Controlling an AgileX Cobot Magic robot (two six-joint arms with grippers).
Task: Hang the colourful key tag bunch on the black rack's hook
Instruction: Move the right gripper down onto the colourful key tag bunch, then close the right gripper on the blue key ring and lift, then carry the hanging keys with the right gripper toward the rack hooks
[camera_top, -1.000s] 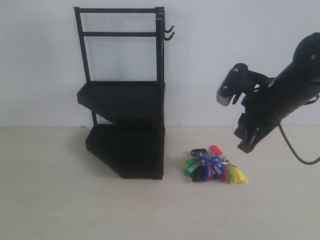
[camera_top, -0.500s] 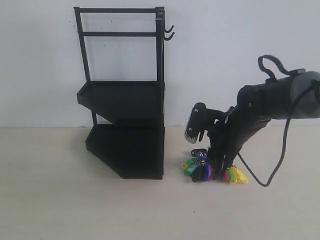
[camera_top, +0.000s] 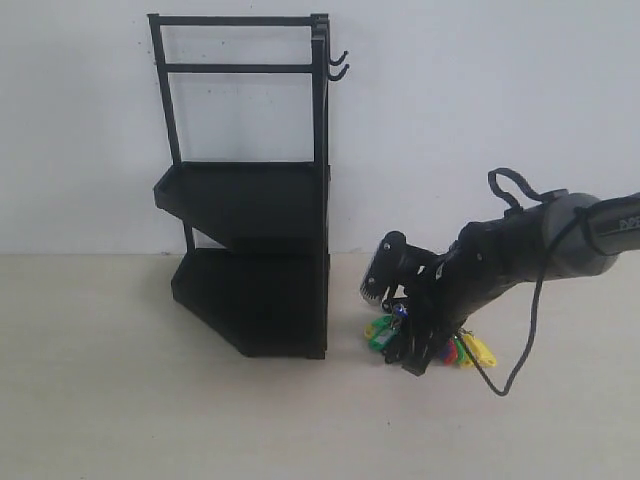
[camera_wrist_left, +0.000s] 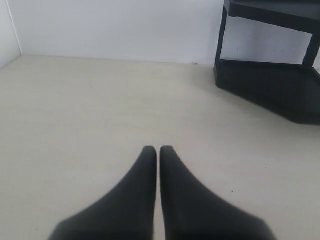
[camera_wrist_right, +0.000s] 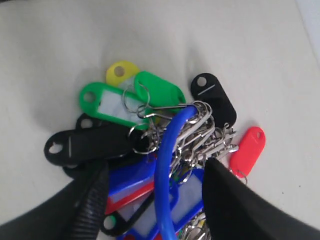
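Note:
The colourful key tag bunch (camera_top: 377, 332) lies on the table just right of the black rack (camera_top: 250, 200). My right gripper (camera_top: 414, 358) is down on top of it and hides most of the tags. In the right wrist view the bunch (camera_wrist_right: 145, 105) shows green, yellow, black, red and blue tags on silver chains joined to a blue loop (camera_wrist_right: 164, 150). The right gripper (camera_wrist_right: 157, 170) is open, one finger on each side of that loop without pressing it. The left gripper (camera_wrist_left: 158, 149) is shut on nothing above bare table, with the rack's base (camera_wrist_left: 270, 85) far off.
Two small hooks (camera_top: 338, 65) stick out from the rack's top right corner, high above the bunch. A white wall stands behind the rack. The right arm's cable (camera_top: 520, 340) loops down to the table beside the bunch.
The right arm has swung down and left from mid-air onto the key tag bunch, and now sits lower over it than half a second ago. The bunch has not moved.

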